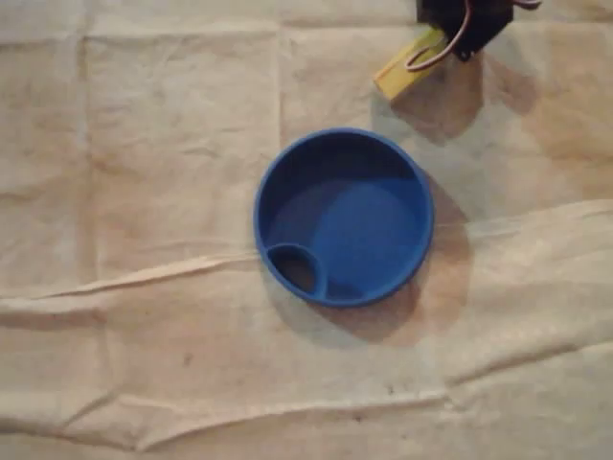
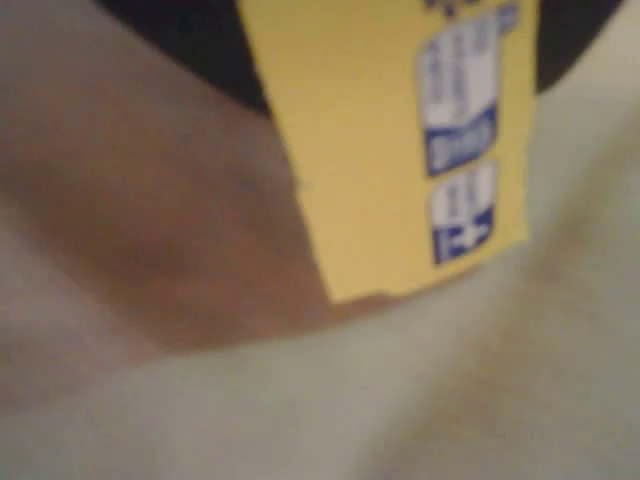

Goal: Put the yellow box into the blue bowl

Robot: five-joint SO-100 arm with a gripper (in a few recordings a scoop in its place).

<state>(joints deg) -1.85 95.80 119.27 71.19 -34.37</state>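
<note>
so the yellow box (image 1: 407, 65) is seen clamped in the gripper (image 1: 448, 36) at the top right edge of the overhead view, and the jaws are closed on its upper end. The box sticks out from the gripper down and to the left, tilted, and a thin pinkish cable (image 1: 466, 17) is looped from the gripper across it. A shadow (image 1: 441, 101) is thrown on the cloth (image 1: 144, 172) just below the gripper, set apart from the box, so the box looks lifted off the surface rather than resting on it.

The blue bowl (image 1: 261, 206) is found below and to the left of the gripper, near it but not under it; the box is not over the bowl's rim. Nothing is held in the bowl, and a small rounded compartment (image 1: 297, 270) is set into the side farthest from the gripper.

In the wrist view the box is seen right up close, hanging down from the gripper, with a blue and white label (image 2: 460, 150) on its right part. The print can't be read, way too blurry. Wrinkled pale cloth is spread beneath the gripper
</note>
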